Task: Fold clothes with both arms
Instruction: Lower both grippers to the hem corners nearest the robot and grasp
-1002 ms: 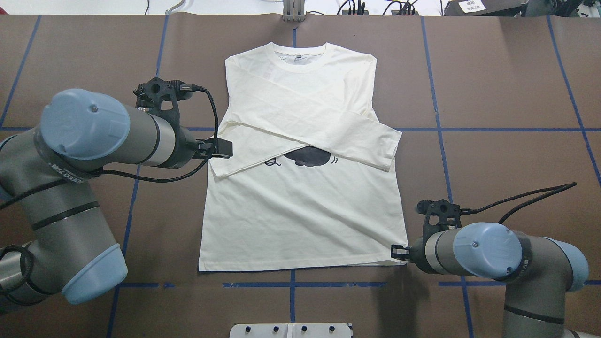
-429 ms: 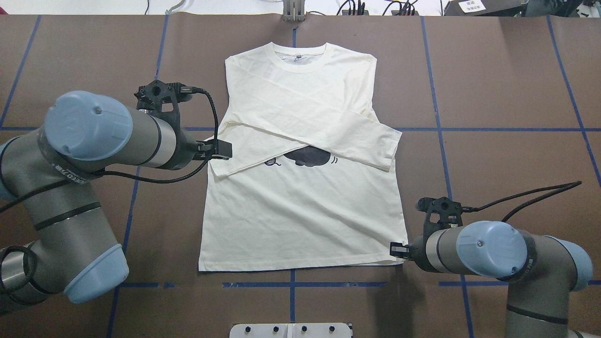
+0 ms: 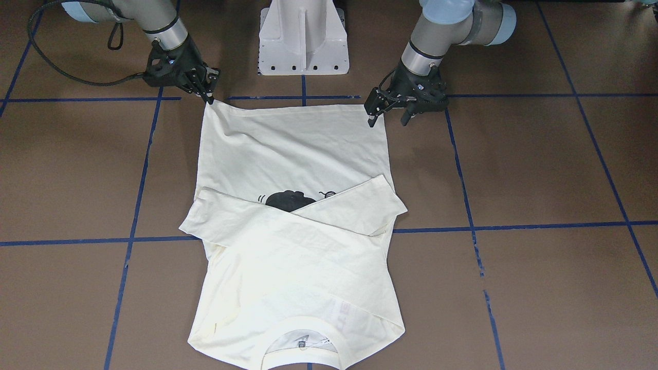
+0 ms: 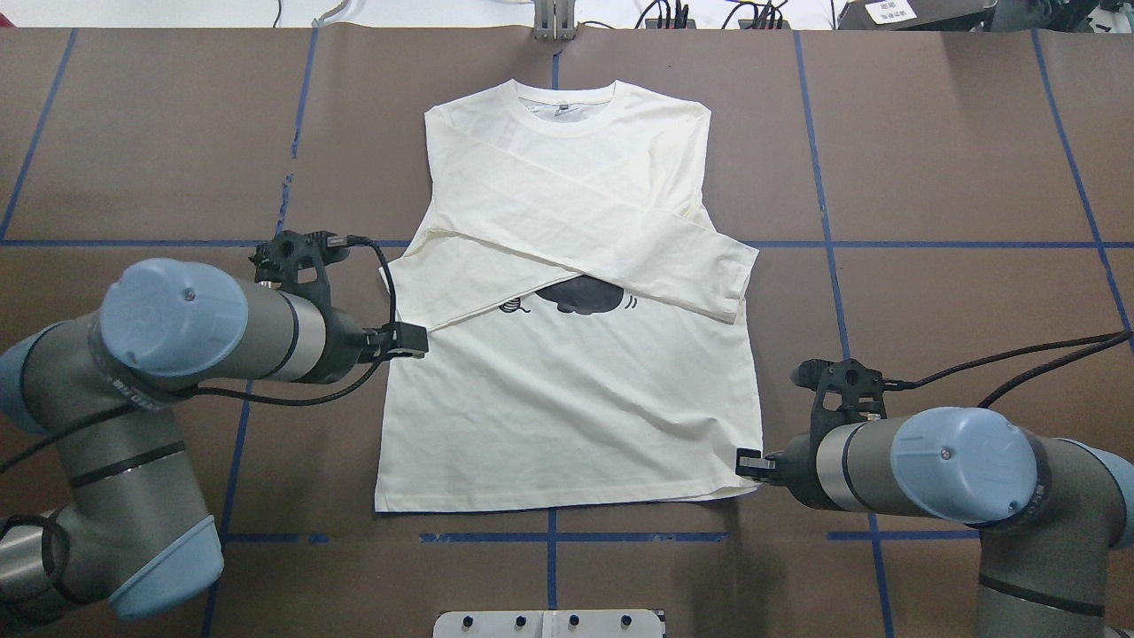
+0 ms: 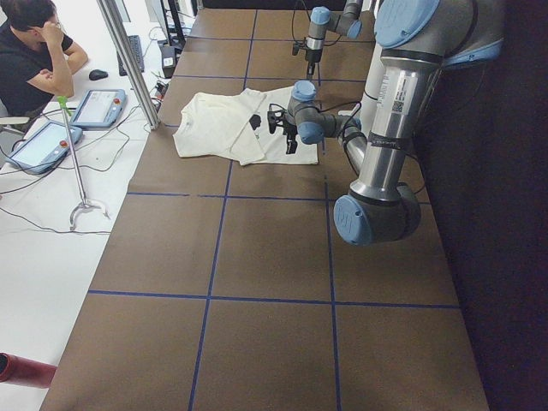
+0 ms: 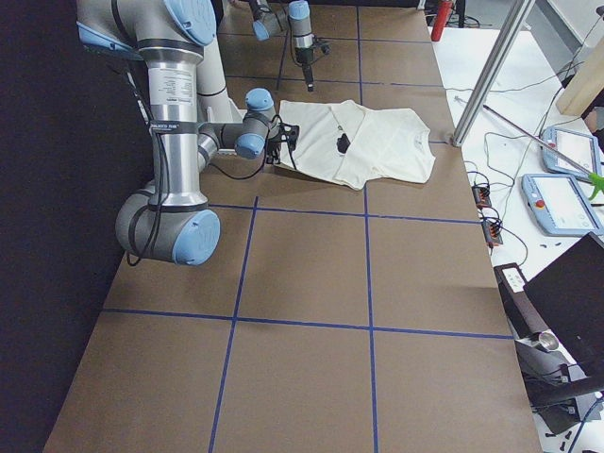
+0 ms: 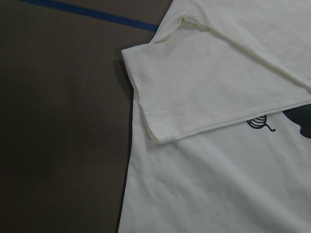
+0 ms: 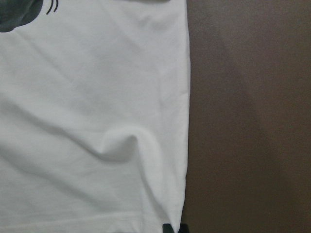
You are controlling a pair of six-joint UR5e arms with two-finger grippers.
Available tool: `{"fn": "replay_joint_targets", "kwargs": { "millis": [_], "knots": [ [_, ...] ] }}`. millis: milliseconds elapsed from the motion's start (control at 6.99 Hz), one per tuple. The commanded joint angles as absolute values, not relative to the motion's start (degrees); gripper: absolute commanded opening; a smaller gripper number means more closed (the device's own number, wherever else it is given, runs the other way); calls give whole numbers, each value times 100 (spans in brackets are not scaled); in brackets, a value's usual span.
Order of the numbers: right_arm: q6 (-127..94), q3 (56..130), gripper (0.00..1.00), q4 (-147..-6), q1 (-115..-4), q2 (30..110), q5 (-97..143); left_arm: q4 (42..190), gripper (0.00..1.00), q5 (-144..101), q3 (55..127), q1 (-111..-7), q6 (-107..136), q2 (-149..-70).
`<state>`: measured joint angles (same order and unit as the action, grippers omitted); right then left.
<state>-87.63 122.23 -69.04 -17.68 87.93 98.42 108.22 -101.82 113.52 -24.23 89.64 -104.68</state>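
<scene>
A cream long-sleeved shirt (image 4: pixel 567 416) lies flat, front up, in the middle of the brown table (image 4: pixel 930 159). In the overhead view its collar (image 4: pixel 564 129) is at the top centre and its straight hem runs along the bottom. Both sleeves (image 4: pixel 620 257) are folded in and cross over the chest, one ending near the left edge of the body and the other reaching a little past the right edge. They cover most of the black print (image 4: pixel 580 295), so only a dark rounded patch and a small ball-of-yarn drawing show below them. The cloth is lightly creased, with a small pucker near the lower right corner. The right gripper (image 3: pixel 209 97) is at that hem corner, its fingers closed together on the cloth, which is drawn up to a point there. The left gripper (image 3: pixel 386 122) is at the opposite side edge of the shirt, its fingers spread apart and holding nothing. Blue tape lines (image 4: pixel 930 244) cross the table.
</scene>
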Motion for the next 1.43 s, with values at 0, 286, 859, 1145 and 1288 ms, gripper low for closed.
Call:
{"fn": "replay_joint_targets", "kwargs": {
  "millis": [0, 286, 859, 1145, 1288],
  "knots": [
    [-8789, 12226, 0, -6891, -1767, 8728, 9966, 10128, 82, -10125, 11338, -1734, 9676, -10616],
    [-8798, 12226, 0, -6891, -1836, 8719, 9967, 10125, 79, -9897, 11084, -1399, 9983, -10696],
    [-8798, 12234, 0, -6899, -1872, 8710, 9967, 9872, 71, -9756, 11144, -1502, 9976, -10688],
    [-8798, 12226, 0, -6899, -1881, 8710, 9967, 9809, 71, -9721, 11153, -1521, 9949, -10644],
    [-8798, 12226, 0, -6899, -1890, 8719, 9967, 9800, 71, -9721, 11145, -1486, 9958, -10635]
  ]
}}
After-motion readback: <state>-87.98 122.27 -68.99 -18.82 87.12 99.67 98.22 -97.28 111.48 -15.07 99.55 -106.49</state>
